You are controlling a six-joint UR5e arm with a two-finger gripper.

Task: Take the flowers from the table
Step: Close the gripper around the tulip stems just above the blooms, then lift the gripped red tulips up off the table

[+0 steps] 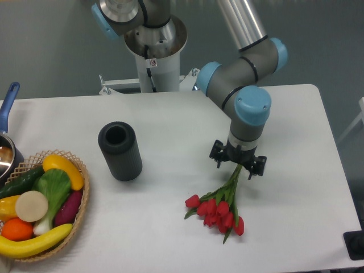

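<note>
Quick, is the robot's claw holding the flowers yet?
Gripper: open, right over the stems of the flowers, which lie on the table. Not holding them yet.

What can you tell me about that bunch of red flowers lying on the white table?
The bunch of red tulips lies flat on the white tabletop, right of centre near the front. The red heads fan out toward the front edge, and the long green stems run up and to the right. The upper stem ends are hidden beneath the black two-finger gripper; it does not grip them yet.

flowers [219, 207]: bare table [296, 216] around | cylinder [120, 151], basket [79, 219] well left
</note>
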